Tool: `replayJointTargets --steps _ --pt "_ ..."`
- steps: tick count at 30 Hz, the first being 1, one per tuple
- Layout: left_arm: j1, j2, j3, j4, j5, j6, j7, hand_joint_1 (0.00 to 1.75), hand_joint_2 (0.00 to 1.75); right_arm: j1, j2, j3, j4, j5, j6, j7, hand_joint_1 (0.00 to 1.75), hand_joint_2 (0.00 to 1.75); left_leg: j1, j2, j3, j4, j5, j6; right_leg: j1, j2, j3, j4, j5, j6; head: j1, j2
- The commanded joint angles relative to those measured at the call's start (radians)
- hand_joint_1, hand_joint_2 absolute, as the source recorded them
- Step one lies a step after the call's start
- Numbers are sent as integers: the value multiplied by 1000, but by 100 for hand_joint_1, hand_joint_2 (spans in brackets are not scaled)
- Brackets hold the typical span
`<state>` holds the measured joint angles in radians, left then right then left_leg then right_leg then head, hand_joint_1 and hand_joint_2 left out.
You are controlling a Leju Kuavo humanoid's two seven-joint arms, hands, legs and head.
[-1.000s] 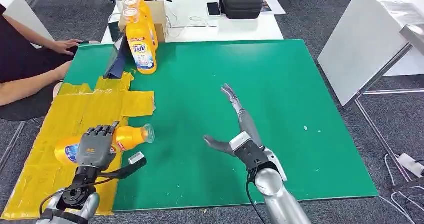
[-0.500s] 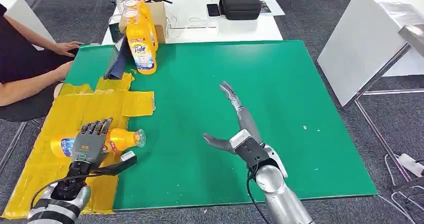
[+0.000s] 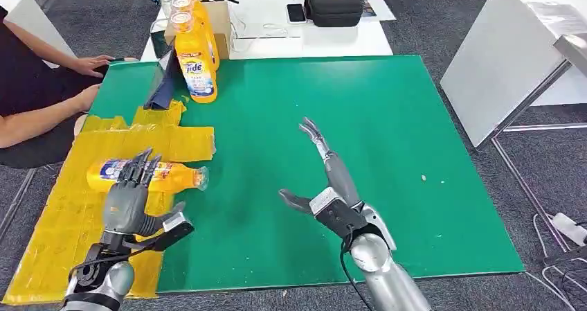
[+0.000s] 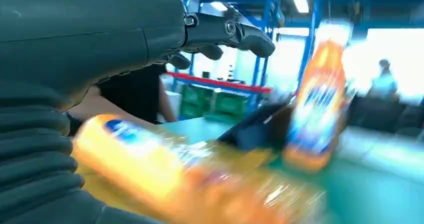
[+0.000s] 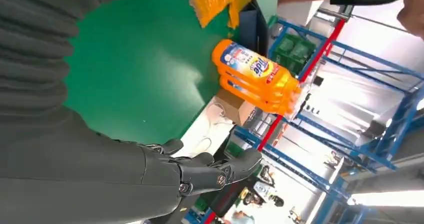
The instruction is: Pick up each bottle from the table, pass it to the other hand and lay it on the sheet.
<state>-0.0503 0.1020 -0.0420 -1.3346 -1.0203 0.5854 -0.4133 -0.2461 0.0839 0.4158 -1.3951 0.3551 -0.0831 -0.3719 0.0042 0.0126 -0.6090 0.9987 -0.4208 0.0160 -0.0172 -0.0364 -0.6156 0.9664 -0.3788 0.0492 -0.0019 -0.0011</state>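
Four orange bottles are on the table: one lying bottle (image 3: 149, 175) on the yellow sheet (image 3: 62, 221), and three standing bottles (image 3: 195, 65) in a row at the far left corner. There is one yellow sheet, one green mat (image 3: 387, 138), one black case (image 3: 333, 1) and one phone (image 3: 295, 12). Two robot hands show, the left hand (image 3: 128, 203) and the right hand (image 3: 325, 179), and one person (image 3: 28, 89) sits at the left.

Orange bottle (image 3: 149, 174) lies on its side on the yellow sheet (image 3: 66, 214). Left hand (image 3: 128, 200) above the bottle, fingers (image 3: 142, 165) spread, not touching it. Right hand (image 3: 325, 183) well apart, spread flat.
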Motion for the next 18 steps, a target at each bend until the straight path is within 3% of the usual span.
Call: replayJointTargets --steps 1,2,4,8,14,18 --pt "-12 -139 143 -229 526 -322 -127 0 0 25 25 21 6 75 -92 -26 0 0 2 -2 2 2 -2 -1 1 1 2 1 -2 -3 0 0" --pt "-12 -139 143 -229 526 -322 -127 0 0 25 25 21 6 75 -92 -26 0 0 1 -1 0 0 0 -1 1 1 0 0 -1 -2 0 0" --pt "7 -169 172 -277 752 -519 -237 0 0 37 63 5 -6 86 -147 -56 0 0 1 0 2 1 -2 -1 1 3 2 1 -1 -2 0 0" --pt "61 -201 92 -379 830 -708 -221 0 0 49 82 31 -5 55 -130 -65 0 0 2 1 1 1 -2 -1 1 4 0 1 -2 -2 0 0" --pt "86 -189 4 -390 833 -744 -217 0 0 50 86 34 18 45 -122 -71 0 0 1 0 1 0 -1 -1 0 2 1 0 -1 -1 0 0" --pt "149 -196 43 -480 911 -770 -269 0 0 129 69 -34 -66 -56 -118 -104 0 0 1 0 4 0 -3 -1 1 3 4 0 -2 -2 0 0"
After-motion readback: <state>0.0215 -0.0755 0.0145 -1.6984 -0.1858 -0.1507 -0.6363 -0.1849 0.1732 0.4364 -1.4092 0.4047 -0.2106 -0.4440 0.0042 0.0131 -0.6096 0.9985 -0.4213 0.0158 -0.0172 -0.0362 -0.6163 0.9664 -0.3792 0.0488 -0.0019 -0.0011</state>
